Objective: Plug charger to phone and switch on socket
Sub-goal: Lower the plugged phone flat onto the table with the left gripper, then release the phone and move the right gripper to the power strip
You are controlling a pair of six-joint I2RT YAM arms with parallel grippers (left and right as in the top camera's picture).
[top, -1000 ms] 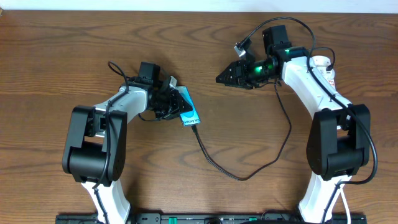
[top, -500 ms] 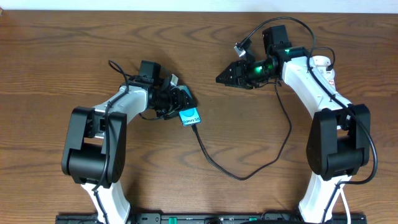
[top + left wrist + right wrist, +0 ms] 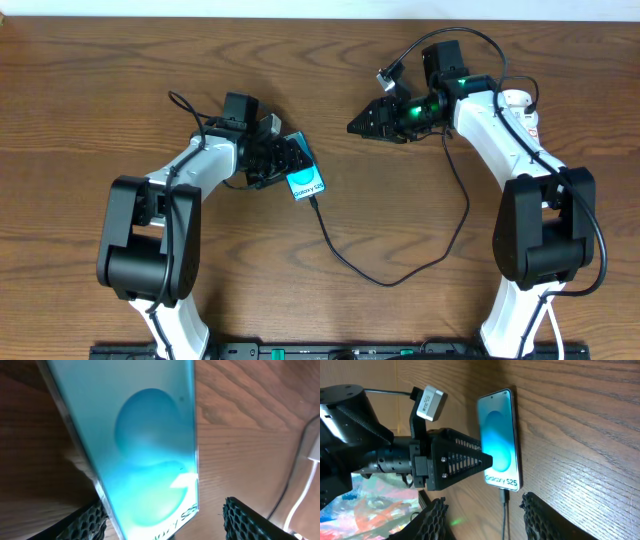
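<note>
The left gripper's (image 3: 289, 166) jaws bracket the cyan-screened "Galaxy S25" phone (image 3: 306, 181) on the brown wooden counter (image 3: 80, 100), with a gap on 1 side. The thin black charger cable (image 3: 345, 262) is plugged in at the phone's 5 o'clock end. At 2 o'clock, the right gripper's (image 3: 360, 125) jaws hang half open and empty.

Even light; phone (image 3: 150, 445) blurred close-up.

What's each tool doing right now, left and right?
Left tool: open, the phone between its fingers, not clamped.
Right tool: open, holding nothing.
</note>
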